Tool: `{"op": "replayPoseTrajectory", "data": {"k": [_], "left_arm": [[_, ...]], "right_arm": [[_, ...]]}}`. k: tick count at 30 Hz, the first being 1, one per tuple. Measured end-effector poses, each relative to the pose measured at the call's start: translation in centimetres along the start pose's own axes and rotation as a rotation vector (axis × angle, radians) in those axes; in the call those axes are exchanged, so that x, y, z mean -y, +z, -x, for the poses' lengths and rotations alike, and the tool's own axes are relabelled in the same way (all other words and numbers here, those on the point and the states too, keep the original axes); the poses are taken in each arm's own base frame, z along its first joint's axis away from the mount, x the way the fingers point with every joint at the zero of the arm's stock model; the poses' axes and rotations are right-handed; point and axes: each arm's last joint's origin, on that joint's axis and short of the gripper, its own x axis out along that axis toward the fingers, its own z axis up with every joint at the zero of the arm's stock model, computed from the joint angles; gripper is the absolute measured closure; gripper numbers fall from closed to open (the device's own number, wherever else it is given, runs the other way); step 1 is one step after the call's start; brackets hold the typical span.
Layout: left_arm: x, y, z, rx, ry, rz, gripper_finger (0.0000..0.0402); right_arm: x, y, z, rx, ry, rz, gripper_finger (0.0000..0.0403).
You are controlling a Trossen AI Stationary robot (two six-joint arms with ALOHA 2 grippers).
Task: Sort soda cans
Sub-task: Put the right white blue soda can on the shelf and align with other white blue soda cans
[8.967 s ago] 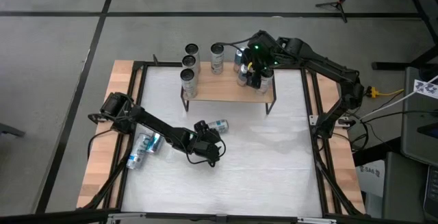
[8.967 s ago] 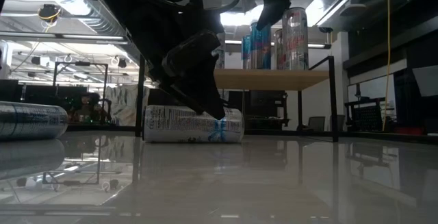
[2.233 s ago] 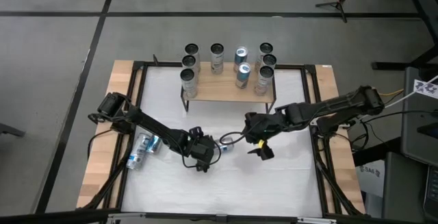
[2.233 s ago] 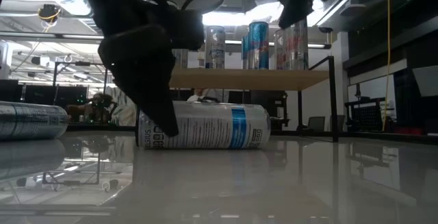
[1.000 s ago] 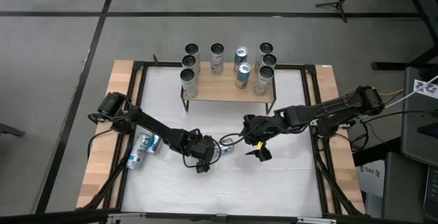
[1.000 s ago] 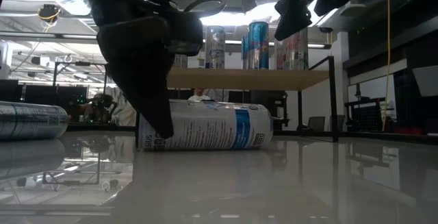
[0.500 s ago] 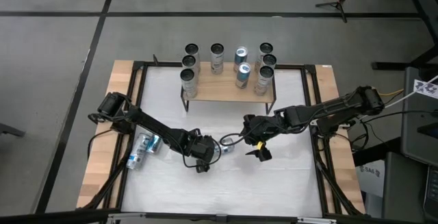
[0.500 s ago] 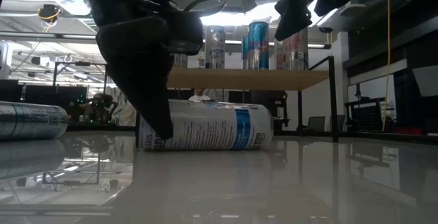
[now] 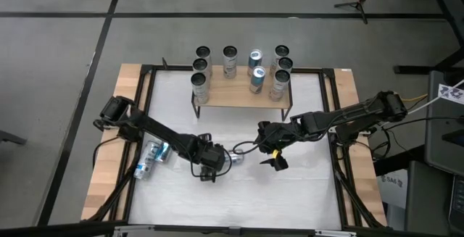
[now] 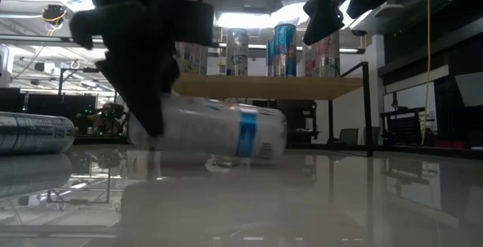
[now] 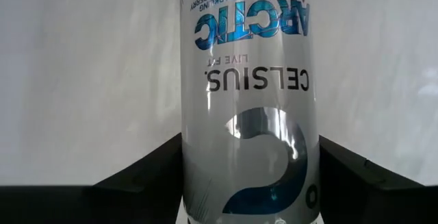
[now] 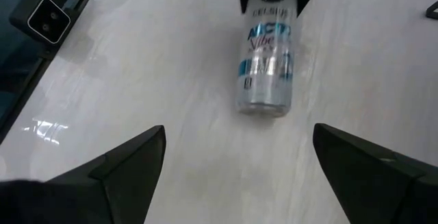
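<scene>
A slim silver can with blue print (image 9: 234,156) is near the table's middle; it also shows in the low view (image 10: 219,130), the left wrist view (image 11: 250,114) and the right wrist view (image 12: 267,66). My left gripper (image 9: 208,164) is shut on it. My right gripper (image 9: 275,160) hangs open and empty just right of the can, above the table (image 12: 246,172). Two more cans (image 9: 152,156) lie on their sides at the table's left. Several cans (image 9: 257,80) stand upright on a wooden shelf (image 9: 239,98) at the far side. My left gripper pinches the can's round sides (image 11: 198,183) between its two fingers, at the end toward the table's left. The fingers (image 11: 147,179) come down from above and close across the can's width. The can is raised a little off the table, its right end (image 10: 264,137) tilted lower.
The shelf stands on thin dark legs (image 9: 286,112) behind the work spot. A dark frame (image 9: 336,150) runs round the white table top, with wooden strips (image 9: 105,172) outside it. A cable (image 9: 246,147) loops between the two grippers.
My left gripper has gone slightly toward the table's left edge with the can. The can lay flat on the table; now it is lifted a little and tilted, its right end lower. My right gripper has come down from the shelf to near the table's middle.
</scene>
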Motion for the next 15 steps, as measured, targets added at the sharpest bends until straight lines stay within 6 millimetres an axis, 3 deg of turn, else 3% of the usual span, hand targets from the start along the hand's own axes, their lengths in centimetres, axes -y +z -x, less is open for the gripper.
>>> {"op": "replayPoseTrajectory", "data": {"k": [5, 15], "left_arm": [[-0.3, 0.8, 2.6, -0.111, 0.081, -0.098, 0.0159], [-0.8, 2.8, 7.8, -0.164, 0.204, -0.220, 0.0159]], "right_arm": [[0.0, 0.0, 0.0, 0.002, 0.000, 0.002, 0.0038], [0.1, 0.9, 0.0, 0.088, -0.012, 0.012, 0.0038]]}}
